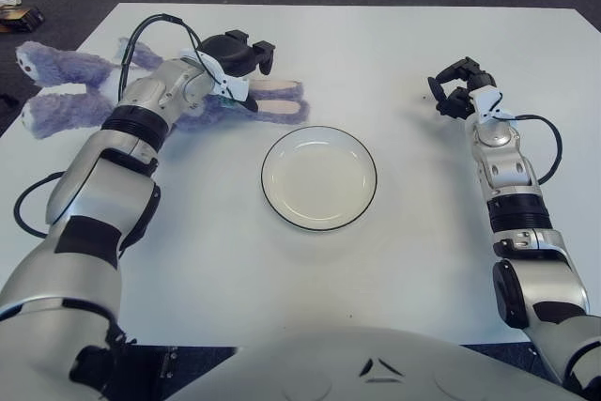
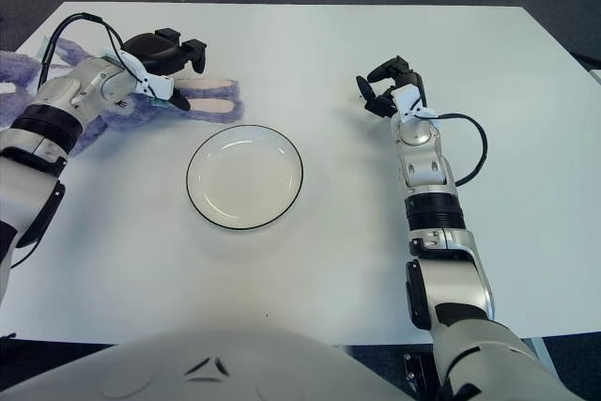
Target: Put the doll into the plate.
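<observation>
A purple plush doll (image 1: pixel 70 91) lies flat on the white table (image 1: pixel 394 260) at the far left, its pale-lined ears (image 1: pixel 277 100) pointing toward the middle. My left hand (image 1: pixel 242 68) is over the doll's head, its fingers spread and not closed on it. A white plate (image 1: pixel 319 178) with a dark rim lies empty at the table's middle, a little to the right of and nearer than the doll's ears. My right hand (image 1: pixel 458 86) shows to the right of the plate, fingers loosely curled and empty.
A black cable (image 1: pixel 155 25) loops above my left wrist over the doll. A small dark object (image 1: pixel 19 16) lies on the floor beyond the table's far left corner. The table's left edge runs close to the doll's feet.
</observation>
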